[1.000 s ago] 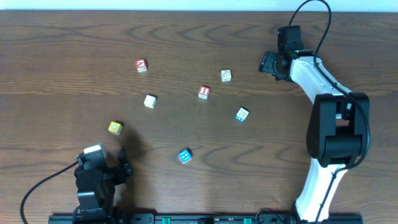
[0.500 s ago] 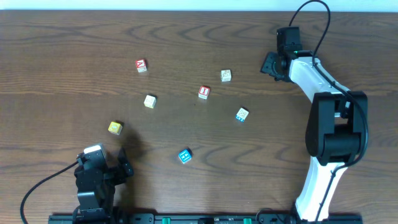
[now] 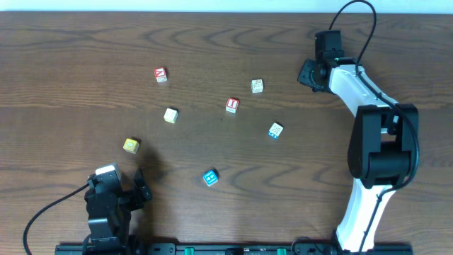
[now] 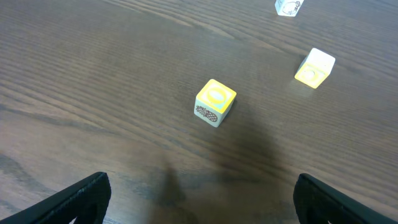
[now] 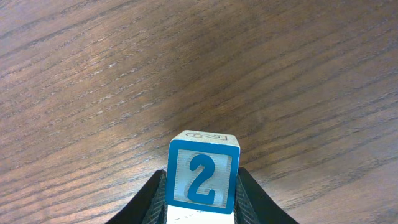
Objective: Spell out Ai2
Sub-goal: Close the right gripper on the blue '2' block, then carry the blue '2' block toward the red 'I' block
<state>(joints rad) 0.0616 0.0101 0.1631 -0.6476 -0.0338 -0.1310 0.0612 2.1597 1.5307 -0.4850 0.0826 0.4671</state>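
Observation:
My right gripper at the table's back right is shut on a blue "2" block, held between its fingers on the wood. A red "A" block lies at the back left and a red "I" block near the middle. My left gripper is open and empty at the front left. Its wide-apart fingers show in the left wrist view, short of a yellow block.
Other loose blocks lie about: a yellow one, a cream one that also shows in the left wrist view, a white one, a white-and-blue one and a blue one.
The right gripper closed on the block; otherwise nothing moved.

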